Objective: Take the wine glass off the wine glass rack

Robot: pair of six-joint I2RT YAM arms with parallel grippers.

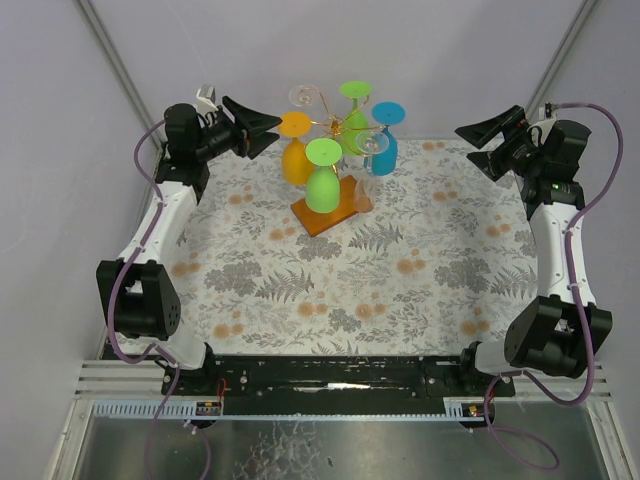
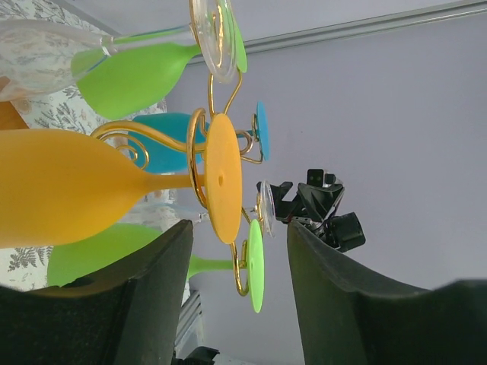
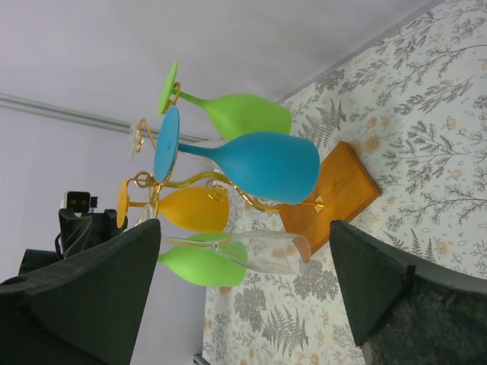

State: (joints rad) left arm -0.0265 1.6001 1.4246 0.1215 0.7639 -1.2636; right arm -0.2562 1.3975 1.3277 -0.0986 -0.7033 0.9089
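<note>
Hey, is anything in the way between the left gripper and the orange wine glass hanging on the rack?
Nothing visible. The orange wine glass hangs on the side of the rack nearest the left gripper, with only open air between them. A green glass hangs beside it, not between.

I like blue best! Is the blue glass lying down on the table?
No, the blue glass hangs upside down from the wine glass rack.

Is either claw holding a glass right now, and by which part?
Nothing is held. The left gripper is half open and closing, the right gripper is open, and both are empty.
</note>
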